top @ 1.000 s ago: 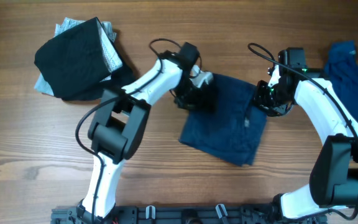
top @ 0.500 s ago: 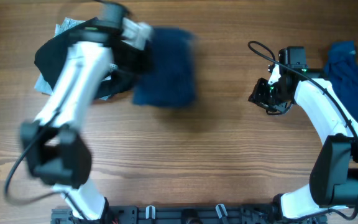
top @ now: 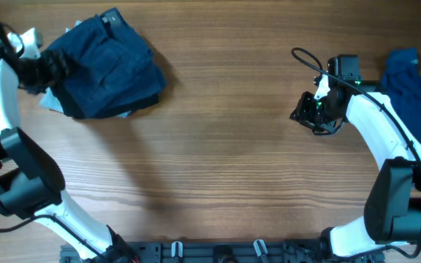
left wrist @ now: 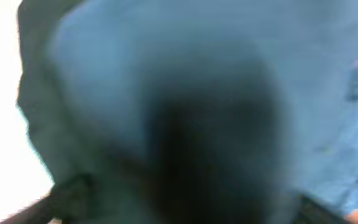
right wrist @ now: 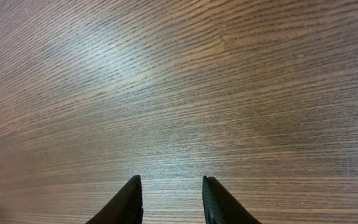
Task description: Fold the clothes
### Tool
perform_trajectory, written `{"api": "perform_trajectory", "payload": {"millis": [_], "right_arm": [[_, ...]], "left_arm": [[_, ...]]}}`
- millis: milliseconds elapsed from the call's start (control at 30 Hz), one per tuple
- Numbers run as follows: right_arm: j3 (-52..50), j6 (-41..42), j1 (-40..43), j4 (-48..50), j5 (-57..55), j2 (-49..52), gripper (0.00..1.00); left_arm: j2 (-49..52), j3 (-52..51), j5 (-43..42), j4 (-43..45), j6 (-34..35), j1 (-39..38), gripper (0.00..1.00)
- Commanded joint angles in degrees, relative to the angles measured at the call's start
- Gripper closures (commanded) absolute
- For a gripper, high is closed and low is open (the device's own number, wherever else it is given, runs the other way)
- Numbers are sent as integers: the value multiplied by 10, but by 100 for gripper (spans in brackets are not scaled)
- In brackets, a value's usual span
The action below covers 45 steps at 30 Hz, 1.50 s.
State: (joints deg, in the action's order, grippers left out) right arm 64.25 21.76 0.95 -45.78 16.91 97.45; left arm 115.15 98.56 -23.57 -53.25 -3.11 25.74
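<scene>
A folded dark blue garment (top: 112, 66) lies at the table's far left, on top of a stack whose light grey edge (top: 50, 104) shows beneath it. My left gripper (top: 48, 66) is at the garment's left edge and is opening to let it go. The left wrist view is filled with blurred blue cloth (left wrist: 197, 74), and the fingers are hidden there. My right gripper (top: 303, 113) is open and empty over bare wood at the right. Its two dark fingertips (right wrist: 169, 193) show apart in the right wrist view.
A pile of unfolded blue clothes (top: 409, 77) lies at the table's right edge, just past the right arm. Bare wooden tabletop (top: 225, 146) lies between the two arms.
My left arm has swung the dark blue garment from the table's middle to the far left, onto the stack that had a black garment on top. The right gripper has barely moved.
</scene>
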Motion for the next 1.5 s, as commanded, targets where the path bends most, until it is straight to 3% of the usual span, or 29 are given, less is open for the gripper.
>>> {"api": "perform_trajectory", "payload": {"millis": [0, 67, 200, 400, 500, 533, 800, 967, 1067, 1300, 1467], "right_arm": [[-1, -9, -2, 1, 12, -4, 68], [14, -43, -2, 3, 22, -26, 67], [30, -119, -2, 17, 104, -136, 57], [30, -128, -2, 16, 166, -364, 45], [29, -128, -2, 16, 165, -459, 23], [29, -128, -2, 16, 160, -483, 1], [29, -107, -2, 9, 149, -580, 0], [29, 35, -2, 1, 149, -561, 0], [29, 72, -2, -21, 147, -551, 0], [23, 68, -12, -16, -62, -567, 0], [-80, 50, -15, 53, -169, -661, 0]], "left_arm": [[-29, 2, 5, -18, -3, 10, 0], [-89, 6, -16, -39, 7, 5, 0], [-223, 10, -18, -105, -12, -48, 0], [-382, 10, 46, -230, -11, -196, 0], [-416, 10, 82, -263, -9, -262, 0], [-420, 9, 88, -266, -9, -274, 0], [-405, 8, 91, -269, -10, -298, 0], [-405, 8, 91, -269, -10, -298, 0], [-405, 8, 91, -269, -10, -298, 0], [-405, 8, 91, -269, -10, -298, 0], [-405, 8, 91, -270, -10, -298, 0]]}}
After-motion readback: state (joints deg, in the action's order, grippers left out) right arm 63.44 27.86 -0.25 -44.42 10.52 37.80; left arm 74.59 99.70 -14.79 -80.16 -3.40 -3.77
